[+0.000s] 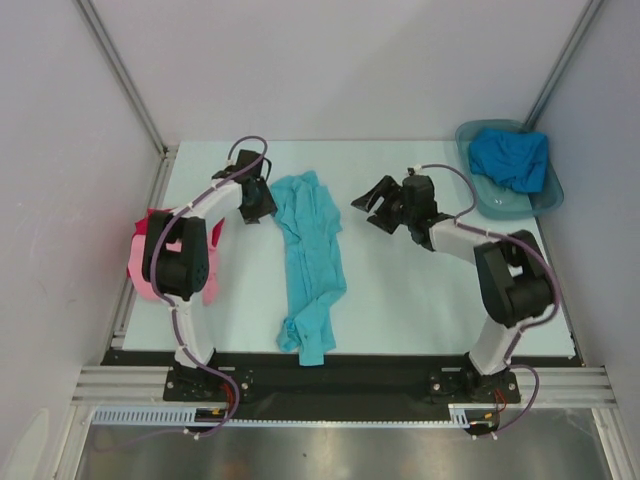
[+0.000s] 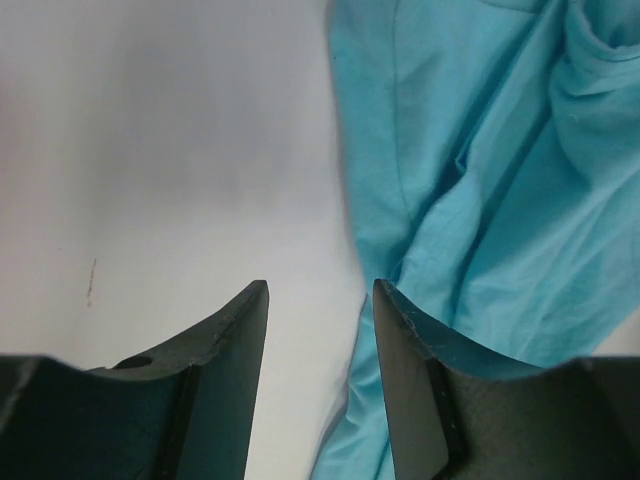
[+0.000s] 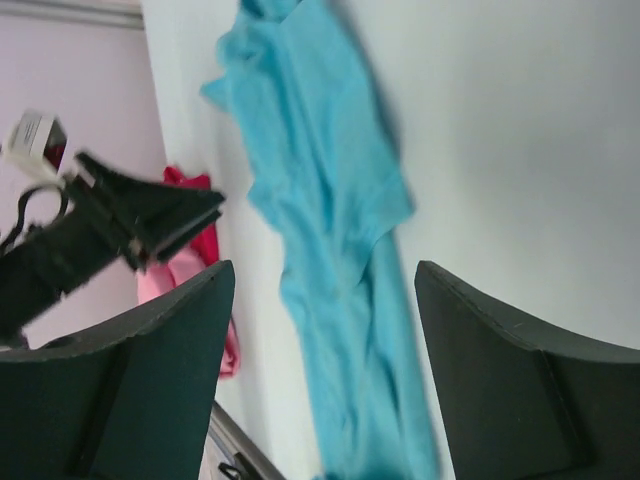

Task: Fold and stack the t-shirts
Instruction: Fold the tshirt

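Note:
A turquoise t-shirt (image 1: 311,262) lies in a long crumpled strip down the middle of the table, from the far side to the near edge. My left gripper (image 1: 258,205) stands open just left of its upper part; in the left wrist view the cloth (image 2: 480,180) lies past the right finger and nothing is between the jaws. My right gripper (image 1: 377,208) hovers open to the right of the shirt, empty; its wrist view shows the turquoise shirt (image 3: 340,240) below. Pink and red t-shirts (image 1: 147,262) lie stacked at the left edge. A deeper blue t-shirt (image 1: 510,158) sits in the tub.
A blue-green translucent plastic tub (image 1: 478,202) stands at the far right corner of the table. The left arm's links partly cover the pink and red shirts. The white table top (image 1: 420,300) ends at a metal rail along the near edge.

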